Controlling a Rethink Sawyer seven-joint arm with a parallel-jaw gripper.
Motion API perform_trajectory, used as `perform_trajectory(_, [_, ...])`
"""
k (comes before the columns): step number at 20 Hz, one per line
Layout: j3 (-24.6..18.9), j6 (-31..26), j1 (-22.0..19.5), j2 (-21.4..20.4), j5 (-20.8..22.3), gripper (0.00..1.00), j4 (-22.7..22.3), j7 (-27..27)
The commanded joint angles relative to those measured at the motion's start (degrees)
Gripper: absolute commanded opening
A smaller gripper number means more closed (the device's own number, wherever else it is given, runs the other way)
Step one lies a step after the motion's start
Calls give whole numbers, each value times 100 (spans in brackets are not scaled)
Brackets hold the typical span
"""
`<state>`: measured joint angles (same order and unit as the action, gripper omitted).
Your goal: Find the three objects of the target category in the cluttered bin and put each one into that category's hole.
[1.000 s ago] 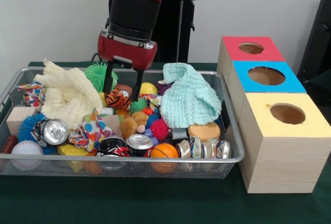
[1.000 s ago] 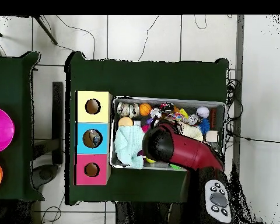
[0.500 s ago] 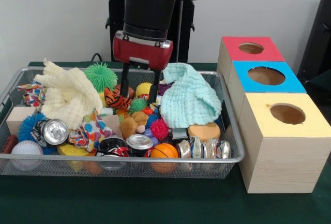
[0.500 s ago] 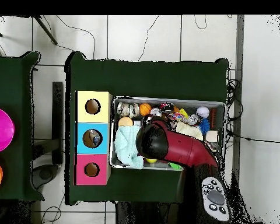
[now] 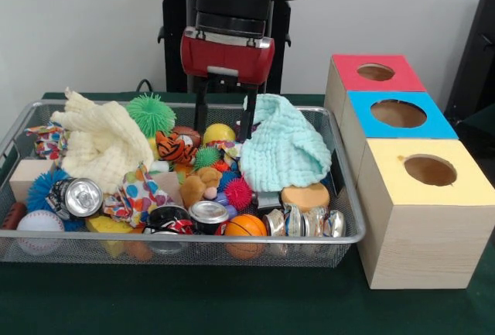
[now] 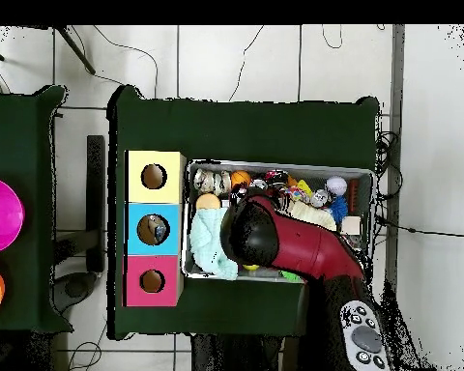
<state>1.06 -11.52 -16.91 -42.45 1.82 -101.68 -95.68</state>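
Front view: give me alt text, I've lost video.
The red and black arm's open, empty pincer hangs over a cluttered wire mesh bin beside a mint green knitted cloth. Three wooden boxes with holes stand alongside: red-topped, blue-topped, yellow-topped.

- Overhead: the red and black arm point(image 6: 284, 242) hides the silver wire mesh bin's point(image 6: 363, 175) middle contents.
- Front: brown football point(image 5: 9, 216), cut by the left edge.
- Pale mint knitted cloth point(image 5: 282, 148) covers items beneath.

The table point(image 5: 232, 304) is covered in dark green cloth. Directly on it rest the wire mesh bin point(image 5: 340, 238) and, just beside it, a row of three wooden boxes point(image 5: 421, 234).
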Motion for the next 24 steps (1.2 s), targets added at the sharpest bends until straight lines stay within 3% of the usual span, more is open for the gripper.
perform_trajectory(1, [-357,118,-134,275,317,100,-481,-573])
perform_trajectory(5, [-6,136,218,536,298,100,-340,-755])
perform_trajectory(11, [147,396,529,805,196,100,-311,-967])
perform_trajectory(18, [300,283,979,779,-59,100,-312,-1179])
perform_trajectory(21, [1118,366,1368,1149,105,100,33,-1141])
perform_trajectory(24, [1209,769,1247,1386,198,100,24,-1059])
